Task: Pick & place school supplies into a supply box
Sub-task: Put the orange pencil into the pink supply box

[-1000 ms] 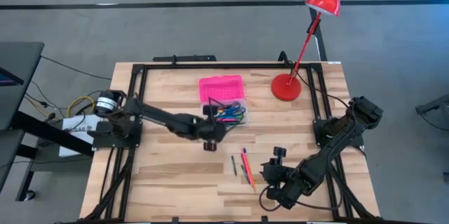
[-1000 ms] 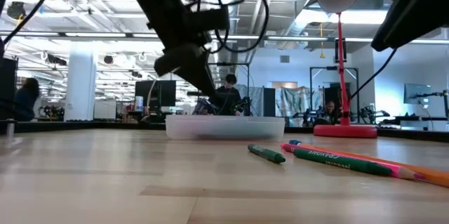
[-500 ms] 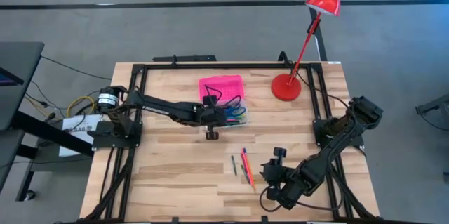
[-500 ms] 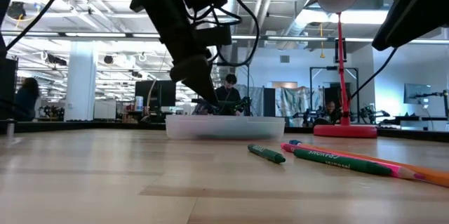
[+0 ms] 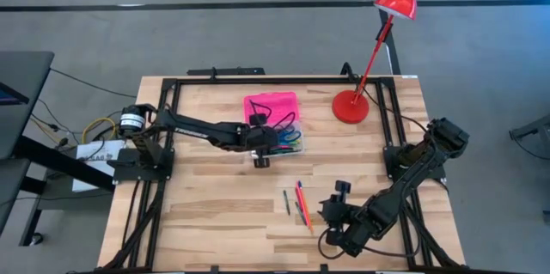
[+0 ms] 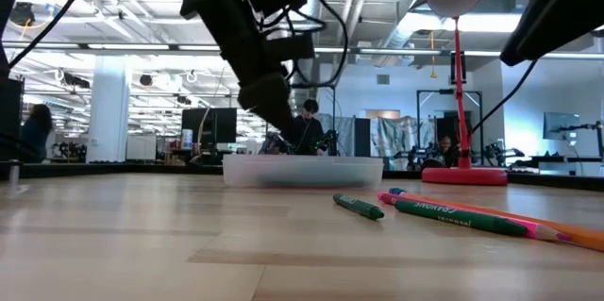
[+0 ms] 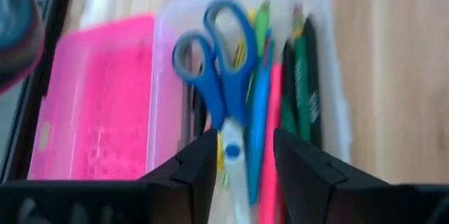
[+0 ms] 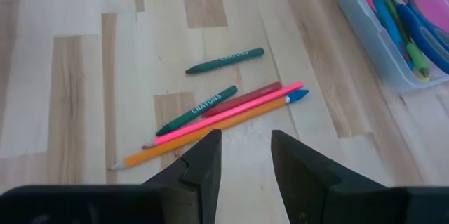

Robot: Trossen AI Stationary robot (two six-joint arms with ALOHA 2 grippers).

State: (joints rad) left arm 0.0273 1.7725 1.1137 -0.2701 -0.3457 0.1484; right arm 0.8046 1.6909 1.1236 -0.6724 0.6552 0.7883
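Left arm over open supply box, right arm parked near loose pens.
Wooden table (image 5: 206, 214) carries a red desk lamp (image 5: 351, 106) at 1 o'clock; supply box (image 5: 273, 124) near centre, pink lid open toward 12. Left gripper (image 7: 242, 155) hovers over the clear base, fingers (image 7: 200, 164) apart with blue scissors (image 7: 223, 76) lying between them among pens, not gripped. Right gripper (image 8: 244, 155) at 5 o'clock, fingers apart, empty, near a pen cluster (image 8: 217, 112).

One supply box (image 5: 273, 125) with pink lid and clear base, one pair of blue-handled scissors (image 7: 223, 83) inside it, two green crayons (image 8: 224, 61) on the table, one pink pencil (image 8: 231, 112), one orange pencil (image 8: 203, 134), one red lamp (image 5: 378, 42), two arms
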